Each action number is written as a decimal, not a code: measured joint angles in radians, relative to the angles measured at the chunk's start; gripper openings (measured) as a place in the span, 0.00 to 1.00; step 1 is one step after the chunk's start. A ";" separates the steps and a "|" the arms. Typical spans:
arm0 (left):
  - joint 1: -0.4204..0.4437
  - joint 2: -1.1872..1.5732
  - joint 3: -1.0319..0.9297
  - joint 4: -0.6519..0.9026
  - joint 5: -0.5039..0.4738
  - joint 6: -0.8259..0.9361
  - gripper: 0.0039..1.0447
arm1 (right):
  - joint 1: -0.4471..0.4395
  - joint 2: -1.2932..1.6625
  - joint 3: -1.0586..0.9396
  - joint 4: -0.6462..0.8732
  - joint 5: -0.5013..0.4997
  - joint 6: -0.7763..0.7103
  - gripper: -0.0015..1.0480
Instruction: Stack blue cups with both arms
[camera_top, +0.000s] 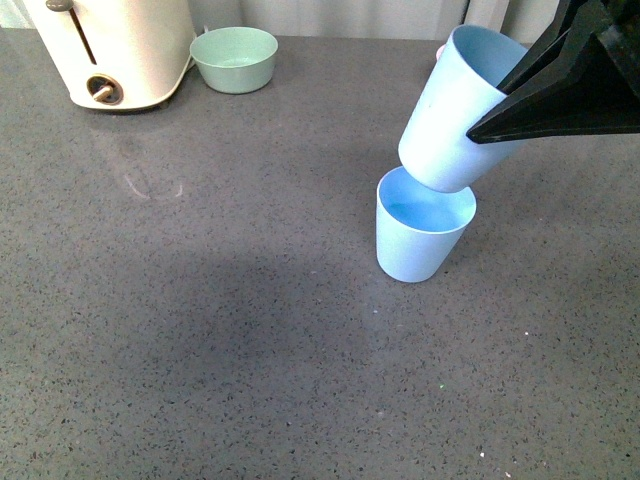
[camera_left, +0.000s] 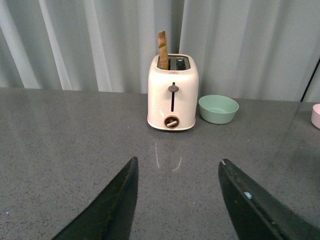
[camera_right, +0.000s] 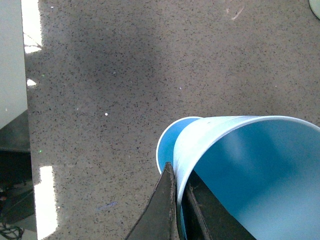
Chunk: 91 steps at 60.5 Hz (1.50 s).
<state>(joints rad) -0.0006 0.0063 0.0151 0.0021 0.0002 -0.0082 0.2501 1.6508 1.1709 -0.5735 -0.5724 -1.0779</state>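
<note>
One blue cup (camera_top: 420, 240) stands upright on the grey counter at centre right. My right gripper (camera_top: 500, 115) is shut on the rim of the second blue cup (camera_top: 455, 110) and holds it tilted, its base just over the standing cup's mouth. In the right wrist view the held cup (camera_right: 250, 165) fills the lower right, its wall pinched between the fingers (camera_right: 165, 200), and the standing cup's rim (camera_right: 167, 145) shows behind it. My left gripper (camera_left: 177, 167) is open and empty, high over bare counter, away from both cups.
A cream toaster (camera_top: 110, 50) with a slice of toast (camera_left: 163, 50) stands at the back left. A squat green bowl (camera_top: 234, 58) sits beside it. A pink bowl's edge (camera_left: 316, 116) shows at the far right. A counter edge (camera_right: 27, 125) shows in the right wrist view.
</note>
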 joint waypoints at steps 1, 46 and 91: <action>0.000 0.000 0.000 0.000 0.000 0.000 0.55 | 0.001 0.001 0.000 0.000 0.002 0.000 0.02; 0.000 0.000 0.000 0.000 0.000 0.002 0.92 | 0.036 0.090 -0.019 0.057 0.081 0.009 0.20; 0.000 0.000 0.000 0.000 0.000 0.002 0.92 | -0.253 -0.536 -0.488 0.742 -0.150 0.761 0.91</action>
<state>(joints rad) -0.0006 0.0063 0.0151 0.0021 0.0002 -0.0067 -0.0025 1.1152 0.6827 0.1688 -0.7219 -0.3172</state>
